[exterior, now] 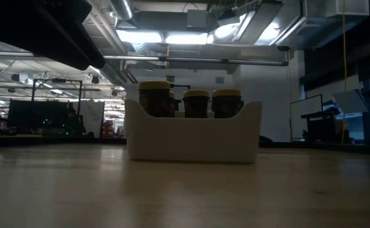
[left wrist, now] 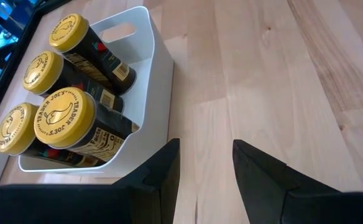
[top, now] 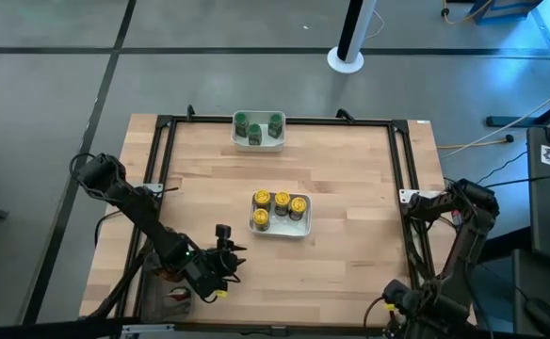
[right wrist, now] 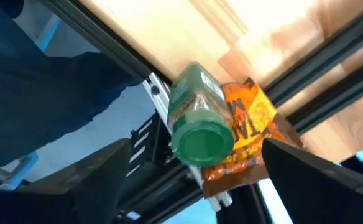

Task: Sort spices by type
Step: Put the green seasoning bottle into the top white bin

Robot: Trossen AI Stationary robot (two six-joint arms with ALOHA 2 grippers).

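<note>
Left gripper (top: 226, 247), fingers parted and empty, hovered over bare wood near the table (top: 350, 188) front edge. Right gripper (right wrist: 197, 180), at the front right corner, stood spread around a green-capped jar (right wrist: 197, 121), apparently without contact, an orange packet (right wrist: 250, 124) behind. Yellow-capped jars (top: 281, 206) filled the central bowl (top: 277, 229); green-capped jars (top: 257, 127) the far bowl (top: 242, 143).

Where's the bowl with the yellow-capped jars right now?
In the high view, the white bowl of yellow-capped jars sits mid-table, nearer the front than the green-capped jars' bowl at the far edge; the left gripper is front-left of it.
</note>
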